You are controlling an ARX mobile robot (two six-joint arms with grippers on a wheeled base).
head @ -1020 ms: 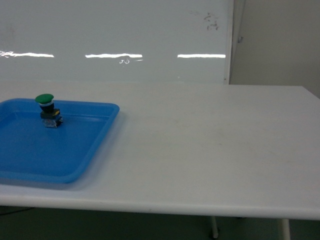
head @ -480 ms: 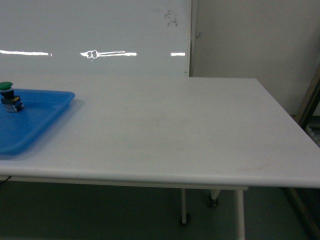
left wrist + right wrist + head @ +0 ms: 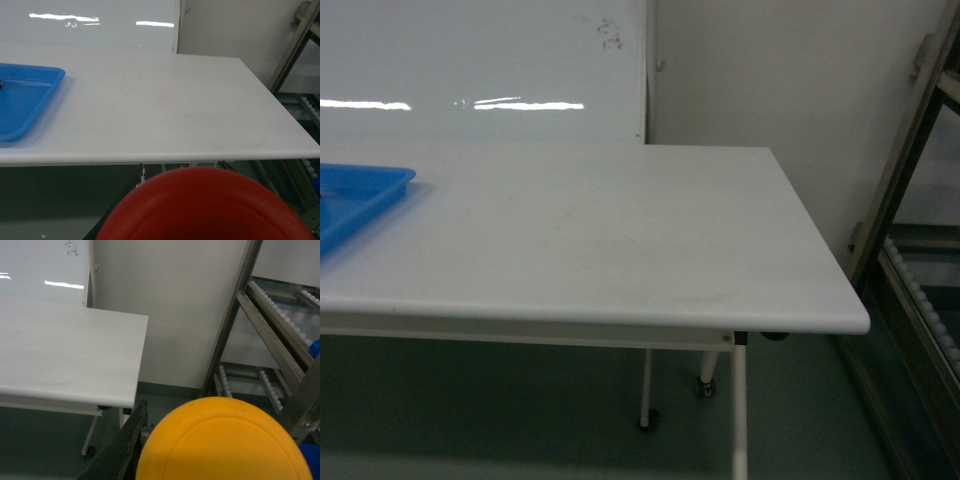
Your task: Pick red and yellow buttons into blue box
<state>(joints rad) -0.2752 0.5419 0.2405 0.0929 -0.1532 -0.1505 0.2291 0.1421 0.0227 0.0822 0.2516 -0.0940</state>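
The red button's dome cap (image 3: 205, 207) fills the bottom of the left wrist view, held in my left gripper (image 3: 182, 172), which is shut on it; one dark finger (image 3: 120, 212) shows beside the cap. In the right wrist view the yellow button's cap (image 3: 225, 442) sits the same way in my right gripper (image 3: 195, 407), shut on it, with a dark finger (image 3: 125, 447) at its left. Both button bodies are hidden under the caps. Small blue patches (image 3: 311, 457) show low on the right; I cannot tell if they are the blue box. Neither gripper shows in the head view.
A white table (image 3: 590, 240) stretches ahead, its right end and front edge in view. A shallow blue tray (image 3: 360, 190) lies at its left. A metal roller rack (image 3: 910, 210) stands to the right of the table, with a gap of floor between them.
The head view has swung to the right: the tray has slid to the left edge, the green button has left the view, and the table's right end and the rack have come in.
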